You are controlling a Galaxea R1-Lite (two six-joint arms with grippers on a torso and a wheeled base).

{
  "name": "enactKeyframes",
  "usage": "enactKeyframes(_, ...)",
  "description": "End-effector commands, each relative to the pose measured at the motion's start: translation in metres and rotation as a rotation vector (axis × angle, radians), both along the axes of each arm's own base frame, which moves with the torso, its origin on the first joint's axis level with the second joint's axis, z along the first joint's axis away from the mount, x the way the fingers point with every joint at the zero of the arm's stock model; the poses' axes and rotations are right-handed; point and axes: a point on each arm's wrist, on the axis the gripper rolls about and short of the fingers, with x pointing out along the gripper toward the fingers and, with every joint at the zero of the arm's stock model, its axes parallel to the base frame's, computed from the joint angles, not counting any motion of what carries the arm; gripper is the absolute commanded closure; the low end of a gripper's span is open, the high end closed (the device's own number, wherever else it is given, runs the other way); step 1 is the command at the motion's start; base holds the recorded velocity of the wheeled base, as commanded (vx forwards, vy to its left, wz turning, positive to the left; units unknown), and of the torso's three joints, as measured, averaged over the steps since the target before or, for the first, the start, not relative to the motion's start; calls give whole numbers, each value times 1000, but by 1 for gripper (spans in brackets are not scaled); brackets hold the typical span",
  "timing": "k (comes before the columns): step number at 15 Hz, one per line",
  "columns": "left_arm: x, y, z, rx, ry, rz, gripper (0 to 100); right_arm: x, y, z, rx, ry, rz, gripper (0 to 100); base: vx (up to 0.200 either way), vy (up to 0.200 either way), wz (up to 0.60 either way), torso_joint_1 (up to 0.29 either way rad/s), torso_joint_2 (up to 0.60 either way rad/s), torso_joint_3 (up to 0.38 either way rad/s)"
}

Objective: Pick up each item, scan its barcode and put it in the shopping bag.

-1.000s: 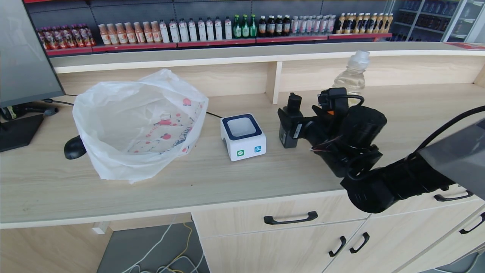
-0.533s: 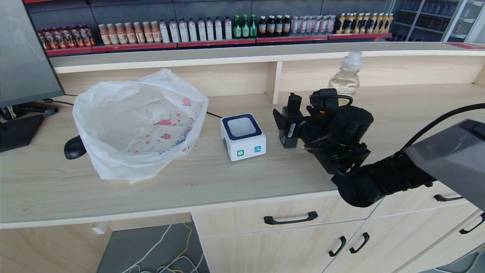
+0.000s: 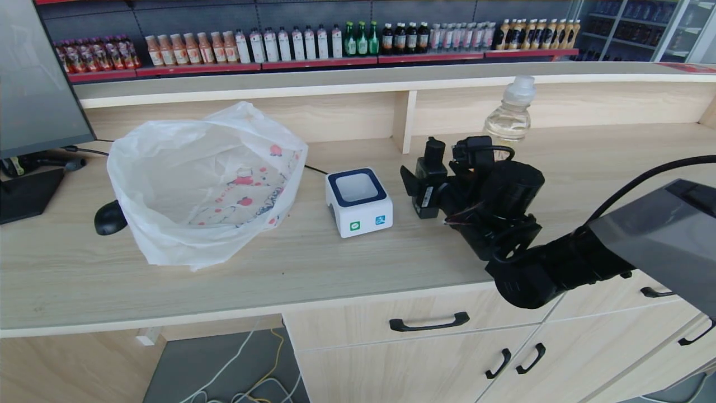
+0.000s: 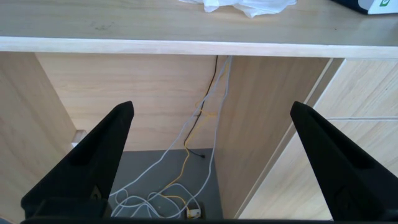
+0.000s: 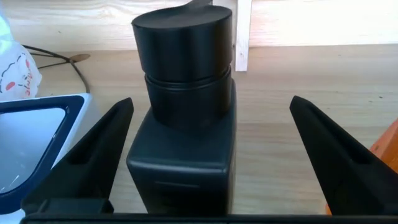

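Two bottles stood on the counter. Taking the scanner as the dial's centre in the head view, the black bottle stood upright at 3 o'clock, just beside it. The clear bottle was farther back, near 2 o'clock, and the open shopping bag sat at 9 o'clock. The right gripper was spread wide, with one finger on either side of the black bottle. Whether either finger touched the bottle could not be told. The left gripper was in front of the counter edge, spread wide and holding nothing, facing cables in the recess.
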Motion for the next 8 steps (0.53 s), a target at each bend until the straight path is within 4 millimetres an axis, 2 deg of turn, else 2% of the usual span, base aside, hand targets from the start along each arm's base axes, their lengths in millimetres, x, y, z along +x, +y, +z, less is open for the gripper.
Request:
enactKeyframes(1,0,0,0,0,0,0,0,0,1,-1,-3,2,1,0,0,0,0,0,0,0)
enactKeyframes(8,0,0,0,0,0,0,0,4,1,-9,-12,17,-6,0,0,0,0,0,0,0)
